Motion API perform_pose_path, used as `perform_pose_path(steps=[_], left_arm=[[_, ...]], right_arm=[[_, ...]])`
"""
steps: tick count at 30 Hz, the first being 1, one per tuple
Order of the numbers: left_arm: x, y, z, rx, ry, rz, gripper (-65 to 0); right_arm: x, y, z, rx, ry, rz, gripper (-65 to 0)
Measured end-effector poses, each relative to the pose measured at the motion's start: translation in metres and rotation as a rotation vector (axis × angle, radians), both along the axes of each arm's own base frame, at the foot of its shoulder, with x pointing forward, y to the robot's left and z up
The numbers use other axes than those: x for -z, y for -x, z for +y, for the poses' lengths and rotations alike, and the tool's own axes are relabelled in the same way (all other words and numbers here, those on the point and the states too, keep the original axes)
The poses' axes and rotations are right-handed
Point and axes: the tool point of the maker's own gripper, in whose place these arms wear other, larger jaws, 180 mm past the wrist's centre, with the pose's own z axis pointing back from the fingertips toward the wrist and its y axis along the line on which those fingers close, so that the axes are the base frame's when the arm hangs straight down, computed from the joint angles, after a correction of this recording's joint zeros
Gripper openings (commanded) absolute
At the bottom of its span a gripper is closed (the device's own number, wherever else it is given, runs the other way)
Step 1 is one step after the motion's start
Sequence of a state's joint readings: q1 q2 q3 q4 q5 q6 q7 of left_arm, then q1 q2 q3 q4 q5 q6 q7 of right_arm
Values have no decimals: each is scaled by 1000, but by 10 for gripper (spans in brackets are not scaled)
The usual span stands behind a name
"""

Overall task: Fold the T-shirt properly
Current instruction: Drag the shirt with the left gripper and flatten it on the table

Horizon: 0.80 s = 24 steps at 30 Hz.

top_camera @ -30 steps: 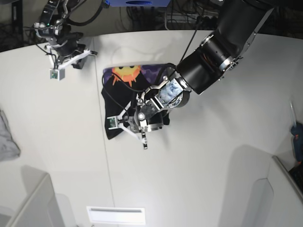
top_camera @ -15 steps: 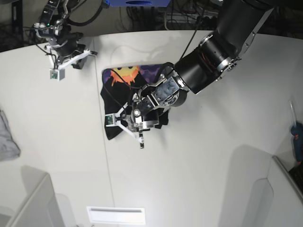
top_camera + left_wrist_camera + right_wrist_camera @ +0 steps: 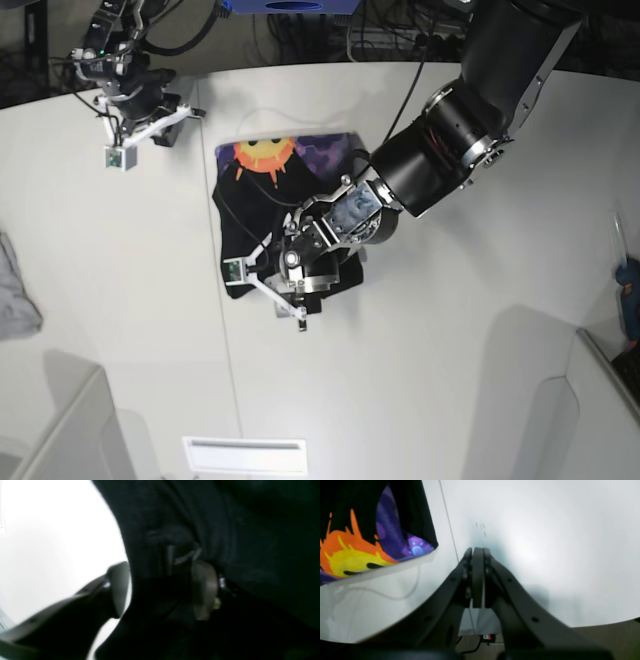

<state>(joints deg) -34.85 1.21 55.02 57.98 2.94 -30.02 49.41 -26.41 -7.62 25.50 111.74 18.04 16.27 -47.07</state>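
T-shirt (image 3: 225,530) edge lies between left gripper (image 3: 160,590) jaws, spread apart; arm low over cloth. Right gripper (image 3: 477,555) pressed together, far-left.

T-shirt (image 3: 262,190): black, with orange-yellow sun on purple print at far edge; table (image 3: 450,330): plain white; cloth (image 3: 15,290) far left: grey.

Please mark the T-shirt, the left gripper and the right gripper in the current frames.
T-shirt (image 3: 262,155): base view, on the orange-yellow sun print.
Left gripper (image 3: 268,291): base view, midway between its fingertips, at the shirt's lower edge.
Right gripper (image 3: 475,555): right wrist view, at the closed fingertips above the bare table.
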Motion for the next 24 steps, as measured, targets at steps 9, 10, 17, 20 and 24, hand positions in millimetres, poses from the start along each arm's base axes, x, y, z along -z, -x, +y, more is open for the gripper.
perform_pose_path(steps=[9, 10, 17, 20, 24], left_arm=[[-12, -14, 2, 5, 9, 9, -158], [-12, -14, 2, 7, 8, 8, -158], [-12, -15, 2, 4, 10, 8, -158], [-12, -15, 2, 4, 10, 8, -160], [-14, -17, 2, 4, 9, 4, -163]], right_arm=[[0, 0, 0, -1, 1, 0, -650], [0, 0, 0, 0, 1, 0, -650], [0, 0, 0, 0, 1, 1, -650], [0, 0, 0, 0, 1, 1, -650], [0, 0, 0, 0, 1, 1, -650]])
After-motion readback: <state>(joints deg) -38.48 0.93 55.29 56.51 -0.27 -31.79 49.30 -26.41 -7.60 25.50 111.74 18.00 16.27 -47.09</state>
